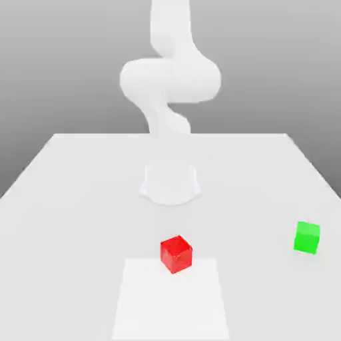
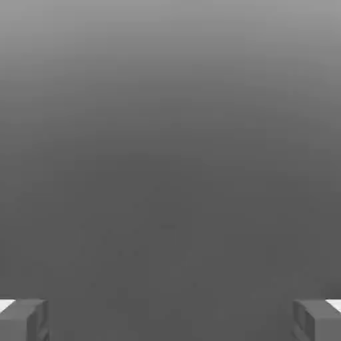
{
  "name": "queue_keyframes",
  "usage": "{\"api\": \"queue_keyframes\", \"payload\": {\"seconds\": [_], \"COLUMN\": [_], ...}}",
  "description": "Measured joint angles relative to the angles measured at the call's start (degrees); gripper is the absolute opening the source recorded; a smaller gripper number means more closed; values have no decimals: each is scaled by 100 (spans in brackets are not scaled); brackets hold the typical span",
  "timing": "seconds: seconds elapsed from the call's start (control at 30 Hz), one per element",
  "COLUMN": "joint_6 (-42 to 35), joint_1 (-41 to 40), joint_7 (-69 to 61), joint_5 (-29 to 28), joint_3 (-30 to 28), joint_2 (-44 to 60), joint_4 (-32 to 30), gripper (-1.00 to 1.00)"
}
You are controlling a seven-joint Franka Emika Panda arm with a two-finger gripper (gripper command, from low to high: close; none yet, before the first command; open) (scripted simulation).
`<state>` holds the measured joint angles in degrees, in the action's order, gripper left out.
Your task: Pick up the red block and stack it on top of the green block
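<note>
The red block (image 1: pixel 176 254) sits on the white table near the front, at the far edge of a lighter square patch. Off to the exterior view's right rests the green block (image 1: pixel 307 237), well apart from the red one. The white arm (image 1: pixel 170 80) rises from its round base (image 1: pixel 170 184) behind the red block and bends upward out of the picture. In the hand view my gripper (image 2: pixel 170 320) is open, its two grey fingertips (image 2: pixel 24 320) set far apart with nothing between them, facing a plain grey background.
The white table (image 1: pixel 80 193) spreads wide around both blocks. A lighter square patch (image 1: pixel 170 300) lies on its front part. The arm's base stands at the table's middle, behind the blocks.
</note>
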<state>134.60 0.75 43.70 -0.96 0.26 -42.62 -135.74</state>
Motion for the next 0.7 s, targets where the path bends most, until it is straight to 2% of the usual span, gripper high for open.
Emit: {"api": "queue_keyframes", "payload": {"seconds": [0.3, 0.53, 0.6, 0.7], "joint_6": [1212, 2349, 2898, 3458], "joint_1": [300, 565, 611, 642], "joint_7": [-1029, -2187, -2492, -2663], "joint_5": [-290, -284, -215, -76], "joint_3": [-172, -530, -570, -554], "joint_2": [1424, 2784, 3493, 4172], "joint_4": [-1697, -3165, -3391, -3402], "gripper": [0, 0, 0, 0]}}
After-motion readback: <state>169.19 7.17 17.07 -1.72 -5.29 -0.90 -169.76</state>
